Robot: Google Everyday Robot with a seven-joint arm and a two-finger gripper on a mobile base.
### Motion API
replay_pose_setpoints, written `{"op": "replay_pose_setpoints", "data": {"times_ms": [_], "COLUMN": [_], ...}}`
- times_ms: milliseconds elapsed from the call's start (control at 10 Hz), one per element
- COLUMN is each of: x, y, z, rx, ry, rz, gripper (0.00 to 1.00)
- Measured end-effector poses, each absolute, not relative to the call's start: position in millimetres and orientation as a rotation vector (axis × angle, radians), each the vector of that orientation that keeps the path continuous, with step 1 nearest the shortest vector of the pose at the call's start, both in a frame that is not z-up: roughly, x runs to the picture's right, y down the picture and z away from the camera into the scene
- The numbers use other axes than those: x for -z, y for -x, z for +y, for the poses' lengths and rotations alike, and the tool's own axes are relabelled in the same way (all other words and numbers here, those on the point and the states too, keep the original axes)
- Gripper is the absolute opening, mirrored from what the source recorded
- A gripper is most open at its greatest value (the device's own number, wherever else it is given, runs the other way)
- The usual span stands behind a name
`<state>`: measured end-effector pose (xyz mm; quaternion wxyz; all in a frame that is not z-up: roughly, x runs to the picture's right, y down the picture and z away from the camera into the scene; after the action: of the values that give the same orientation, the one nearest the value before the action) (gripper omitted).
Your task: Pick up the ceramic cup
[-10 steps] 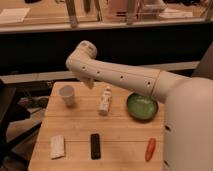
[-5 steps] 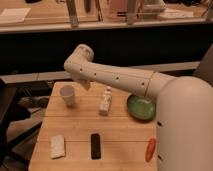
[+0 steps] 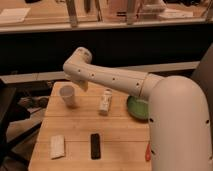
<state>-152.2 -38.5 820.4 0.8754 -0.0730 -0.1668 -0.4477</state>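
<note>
**Item 1, ceramic cup (image 3: 68, 95).** Small, plain white and handleless, narrowing toward its base. You will find it upright on the far left part of the bench (image 3: 75, 125), with its open mouth up. It stands alone, touching nothing. You cannot make out any print on it.

**Item 2, gripper (image 3: 82, 85).** You see it only as a pale stub under the bend of the white arm (image 3: 110, 77). It sits just above and to the right of the cup's rim. Its fingers are apart and hold nothing.

**Item 3, whitish bottle-like figure (image 3: 105, 101).** Lying on its side, right of the cup and apart from it. Any label is too blurred for you to read.

**Item 4, green bowl (image 3: 135, 107).** On the right side of the bench, much larger than the cup, partly covered by the robot's body (image 3: 180, 130).

**Item 5, black oblong piece (image 3: 95, 146).** Lying flat near the front edge.

**Item 6, white packet (image 3: 57, 146).** Lying flat at front left, beside the black piece. Its markings are not legible.

**Item 7, reddish object (image 3: 148, 151).** At front right, against the robot's body and mostly hidden.
</note>
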Motion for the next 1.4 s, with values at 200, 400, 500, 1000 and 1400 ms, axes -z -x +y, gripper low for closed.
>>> {"op": "replay_pose_setpoints", "data": {"times_ms": [200,400,500,1000,1400], "x": [-830.9,-837.4,-842.2,-859.0,-874.3], "y": [159.1,166.8,167.9,174.9,179.3], "z": [-33.4,-30.2,-28.3,-19.6,-12.4], "rx": [0.957,0.973,0.981,1.017,1.039], "ry": [0.153,0.152,0.154,0.156,0.15], "rz": [-0.365,-0.379,-0.385,-0.419,-0.45], "gripper": [0.8,0.8,0.8,0.8,0.8]}}
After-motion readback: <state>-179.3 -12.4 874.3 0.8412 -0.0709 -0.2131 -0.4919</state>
